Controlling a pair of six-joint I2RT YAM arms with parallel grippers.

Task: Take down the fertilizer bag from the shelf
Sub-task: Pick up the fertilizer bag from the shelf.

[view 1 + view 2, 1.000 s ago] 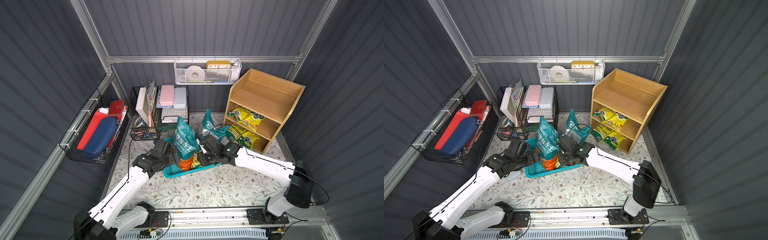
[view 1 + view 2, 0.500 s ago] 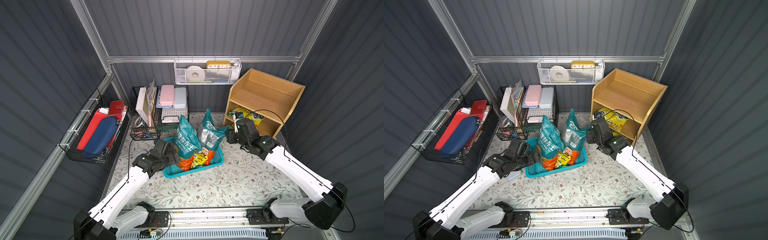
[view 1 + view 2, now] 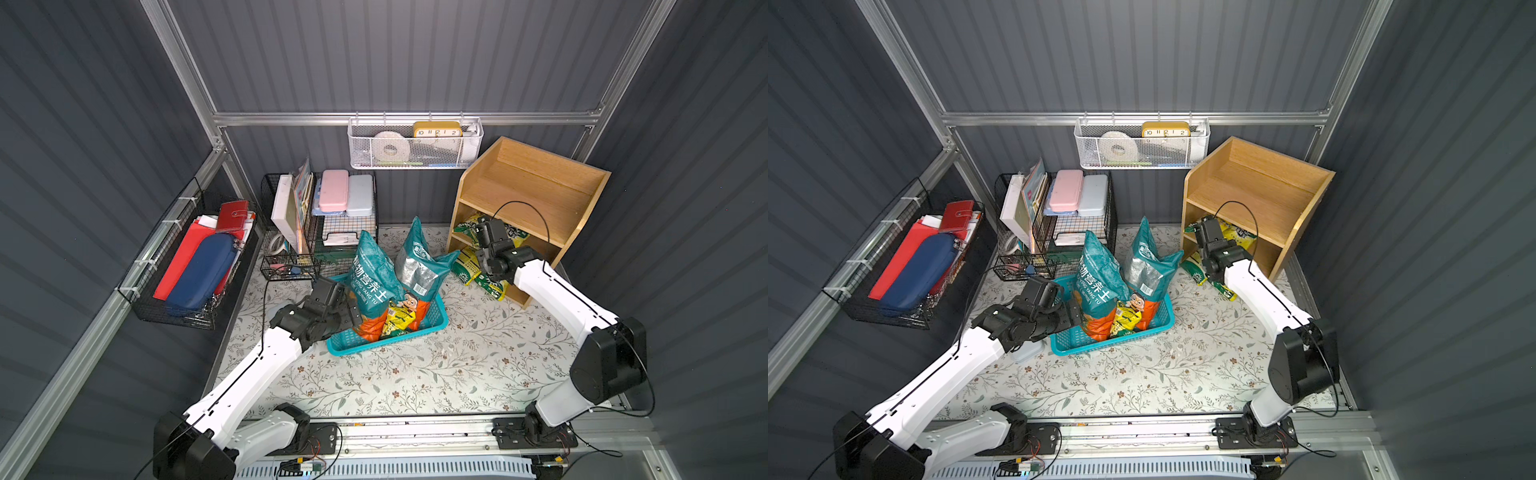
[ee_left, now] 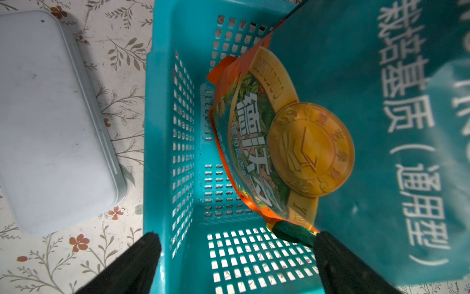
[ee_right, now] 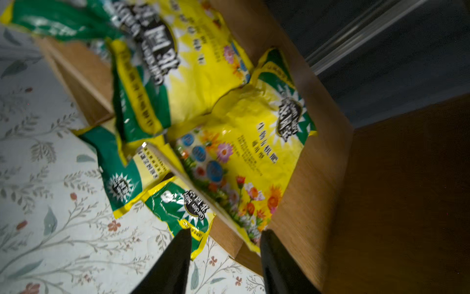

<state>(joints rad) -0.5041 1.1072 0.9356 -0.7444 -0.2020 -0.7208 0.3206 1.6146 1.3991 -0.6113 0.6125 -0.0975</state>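
Both top views: the shelf [image 3: 536, 183] stands in the far right corner, with yellow-green fertilizer bags [image 3: 464, 227] on its middle and bottom tiers, and the bottom ones spill over the front edge onto the floral mat [image 3: 415, 374]. The right arm [image 3: 552, 291] reaches to the shelf's open front. The left arm [image 3: 266, 357] sits at the teal basket [image 3: 432, 328], which holds two upright teal soil bags [image 3: 374, 274]. A narrow strip of mat separates basket and shelf, with wider open mat toward the arm bases. Left wrist: left gripper [image 4: 235, 241] spread wide, gripping nothing, one finger outside the basket wall, one inside (pale lidded box [image 4: 50, 114] just outside). Right wrist: right gripper [image 5: 225, 233] parted, nothing between, tips near a shelf board's front edge where a bag overhangs.
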